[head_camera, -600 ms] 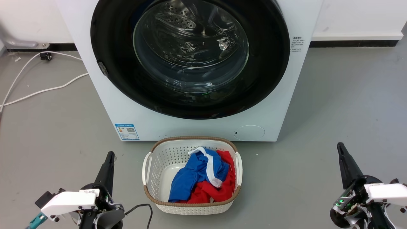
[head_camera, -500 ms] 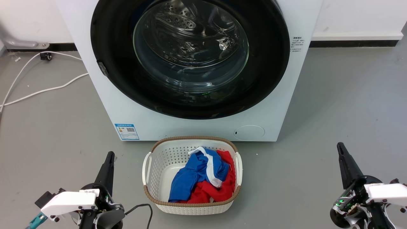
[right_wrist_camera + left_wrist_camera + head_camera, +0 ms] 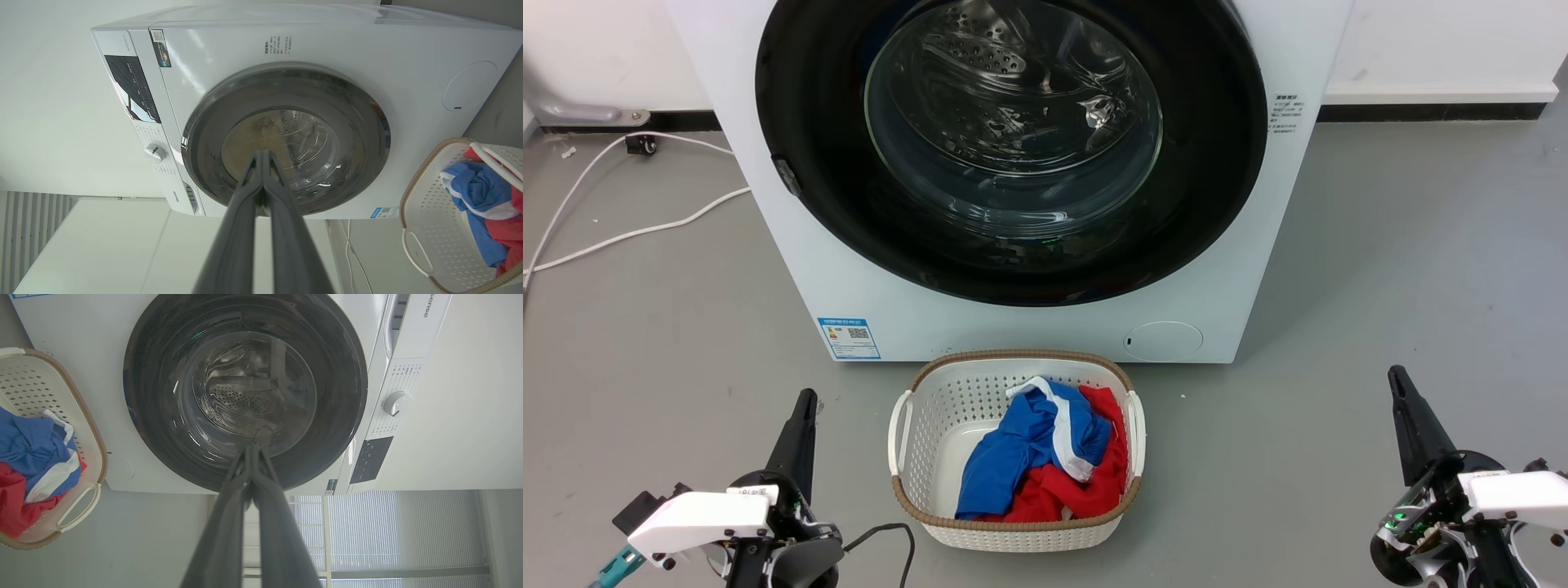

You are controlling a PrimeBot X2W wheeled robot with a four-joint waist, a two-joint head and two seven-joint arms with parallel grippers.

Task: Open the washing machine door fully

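Both jaws pinched together, holding nothing | washing machine door (image 3: 1013, 147) shut against machine front (image 3: 1013, 335) | well apart from jaws

Left end effector (image 3: 805, 402) and right end effector (image 3: 1396, 380) low at either side, fingers apparently tip to tip.

Honestly, nothing to report for the last half second or so. In the head view the left gripper (image 3: 805, 402) at the lower left and the right gripper (image 3: 1395, 377) at the lower right sit on exactly the same spots in frame as before. The washing machine door (image 3: 1013, 147) across the top hasn't budged either. The reflections in its glass look identical too, though a tiny shift in there would be hard to catch at this angle.
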